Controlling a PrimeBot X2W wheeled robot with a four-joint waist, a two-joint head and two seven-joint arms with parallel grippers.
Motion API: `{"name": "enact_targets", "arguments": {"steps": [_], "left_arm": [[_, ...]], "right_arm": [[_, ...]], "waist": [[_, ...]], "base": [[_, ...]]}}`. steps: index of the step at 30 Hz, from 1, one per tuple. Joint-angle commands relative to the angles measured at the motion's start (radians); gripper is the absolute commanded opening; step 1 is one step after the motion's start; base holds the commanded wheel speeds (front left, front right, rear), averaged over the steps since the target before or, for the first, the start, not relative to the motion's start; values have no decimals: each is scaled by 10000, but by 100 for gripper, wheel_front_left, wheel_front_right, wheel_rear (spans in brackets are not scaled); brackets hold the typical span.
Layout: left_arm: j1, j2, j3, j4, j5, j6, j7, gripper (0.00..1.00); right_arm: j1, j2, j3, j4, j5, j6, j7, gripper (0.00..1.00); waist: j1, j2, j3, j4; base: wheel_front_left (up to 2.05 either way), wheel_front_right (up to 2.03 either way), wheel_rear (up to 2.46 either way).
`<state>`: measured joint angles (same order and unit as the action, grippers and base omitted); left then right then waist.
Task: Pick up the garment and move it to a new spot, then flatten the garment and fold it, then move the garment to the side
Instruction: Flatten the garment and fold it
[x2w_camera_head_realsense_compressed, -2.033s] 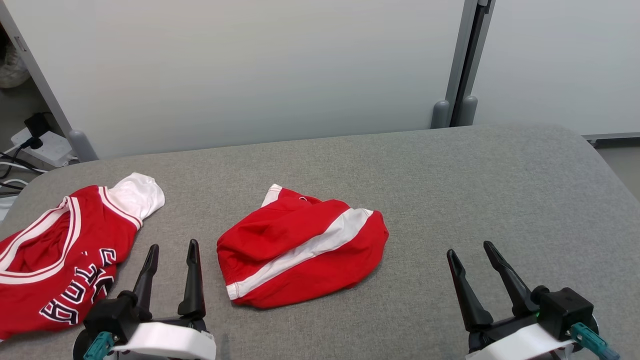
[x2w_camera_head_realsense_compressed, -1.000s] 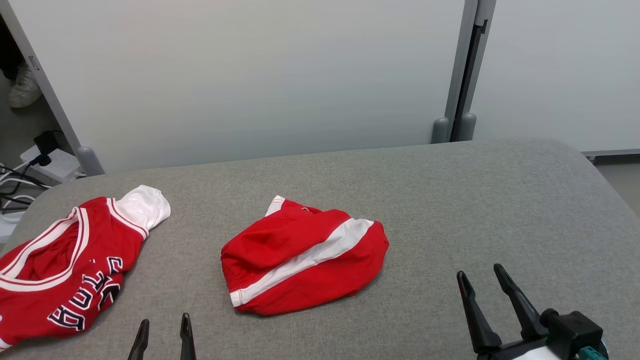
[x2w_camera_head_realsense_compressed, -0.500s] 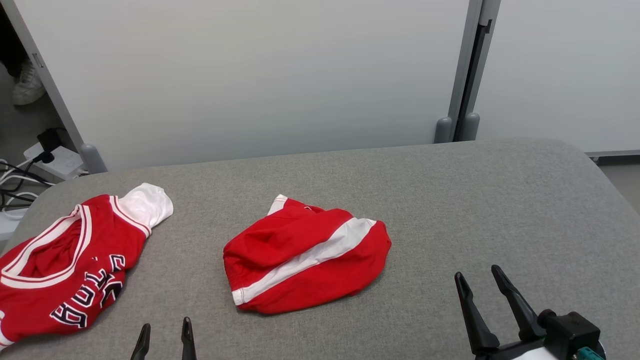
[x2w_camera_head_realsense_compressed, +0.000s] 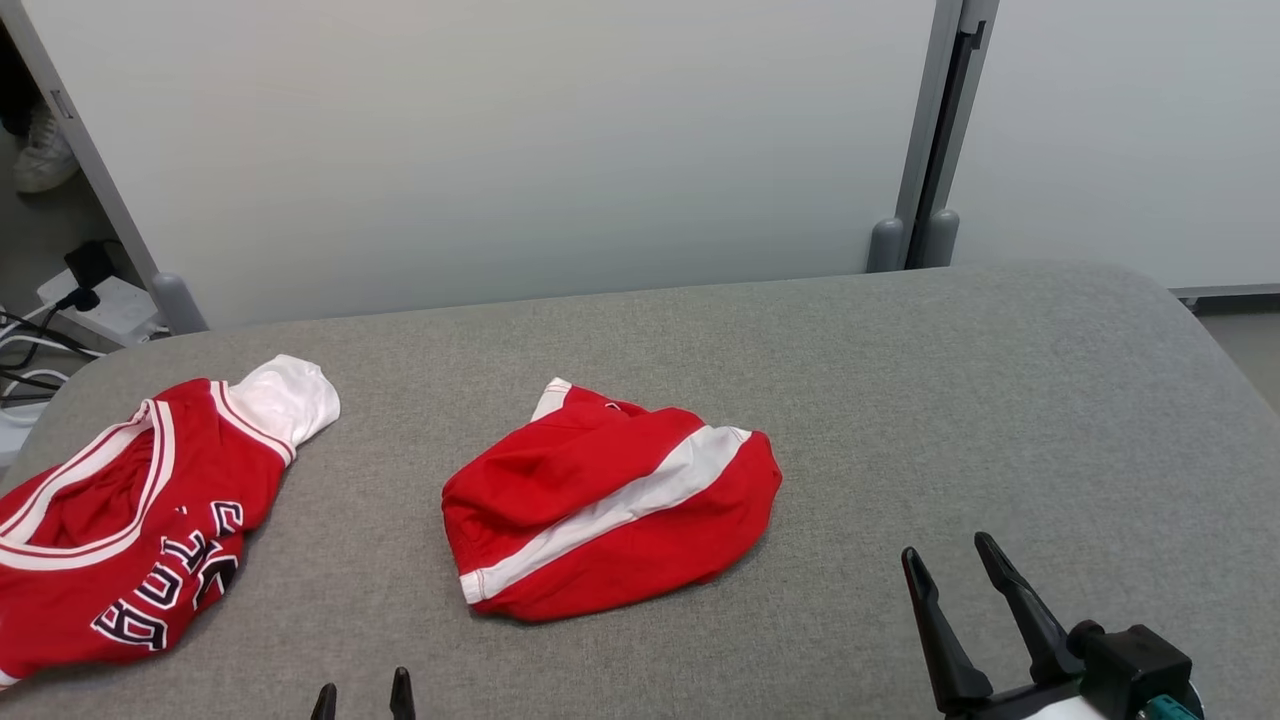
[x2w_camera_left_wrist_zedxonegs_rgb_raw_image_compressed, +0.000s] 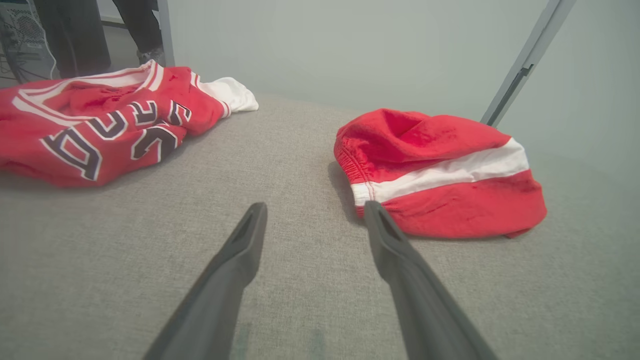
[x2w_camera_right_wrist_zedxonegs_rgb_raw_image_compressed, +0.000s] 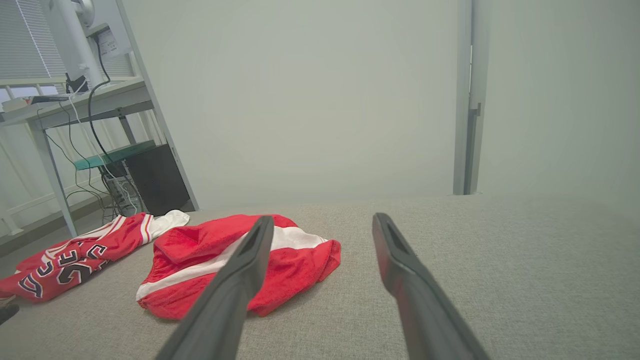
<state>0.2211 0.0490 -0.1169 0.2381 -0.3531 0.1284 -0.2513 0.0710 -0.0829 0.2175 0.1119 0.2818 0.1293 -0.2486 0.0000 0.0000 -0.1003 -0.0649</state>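
A crumpled red garment with a white stripe (x2w_camera_head_realsense_compressed: 610, 500) lies in the middle of the grey padded table (x2w_camera_head_realsense_compressed: 950, 400). My left gripper (x2w_camera_head_realsense_compressed: 362, 700) is open at the bottom edge, just its fingertips in sight, short of the garment's near left corner. In the left wrist view, the left gripper (x2w_camera_left_wrist_zedxonegs_rgb_raw_image_compressed: 315, 207) points past the garment's (x2w_camera_left_wrist_zedxonegs_rgb_raw_image_compressed: 440, 170) elastic hem, with nothing between its fingers. My right gripper (x2w_camera_head_realsense_compressed: 946, 552) stands open at the lower right, apart from the cloth. In the right wrist view, the right gripper (x2w_camera_right_wrist_zedxonegs_rgb_raw_image_compressed: 322, 219) has the garment (x2w_camera_right_wrist_zedxonegs_rgb_raw_image_compressed: 190, 255) ahead and to its left.
A red jersey with dark lettering and a white sleeve (x2w_camera_head_realsense_compressed: 130, 520) lies at the table's left edge (x2w_camera_left_wrist_zedxonegs_rgb_raw_image_compressed: 100, 125) (x2w_camera_right_wrist_zedxonegs_rgb_raw_image_compressed: 75, 260). Pale partition panels (x2w_camera_head_realsense_compressed: 500, 150) stand behind the table. A power strip with cables (x2w_camera_head_realsense_compressed: 95, 300) is on the floor at left. A person's legs (x2w_camera_left_wrist_zedxonegs_rgb_raw_image_compressed: 75, 30) stand beyond the jersey.
The head camera has shifted a little. My left gripper has dropped towards the bottom edge until just its tips show, and the right one is at about the same height. Neither piece of clothing moved on the table.
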Motion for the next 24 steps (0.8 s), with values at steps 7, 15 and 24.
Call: {"name": "enact_targets", "arguments": {"steps": [7, 15, 24], "left_arm": [[-2258, 13, -387, 1597, -1174, -309, -47, 100], [-4185, 13, -1070, 3627, -1407, -335, 568, 100], [-5108, 12, -1401, 5057, -1627, -474, 633, 100]], "right_arm": [[-542, -227, 389, -205, 124, 14, -132, 100], [-774, -469, 635, -149, 165, 14, -132, 100], [-1004, -593, 848, -118, 207, 14, -132, 100]], "waist": [[0, 0, 416, -32], [0, 0, 967, -194], [0, 0, 1208, -354]], "base": [[0, 0, 0], [0, 0, 0], [0, 0, 0]]}}
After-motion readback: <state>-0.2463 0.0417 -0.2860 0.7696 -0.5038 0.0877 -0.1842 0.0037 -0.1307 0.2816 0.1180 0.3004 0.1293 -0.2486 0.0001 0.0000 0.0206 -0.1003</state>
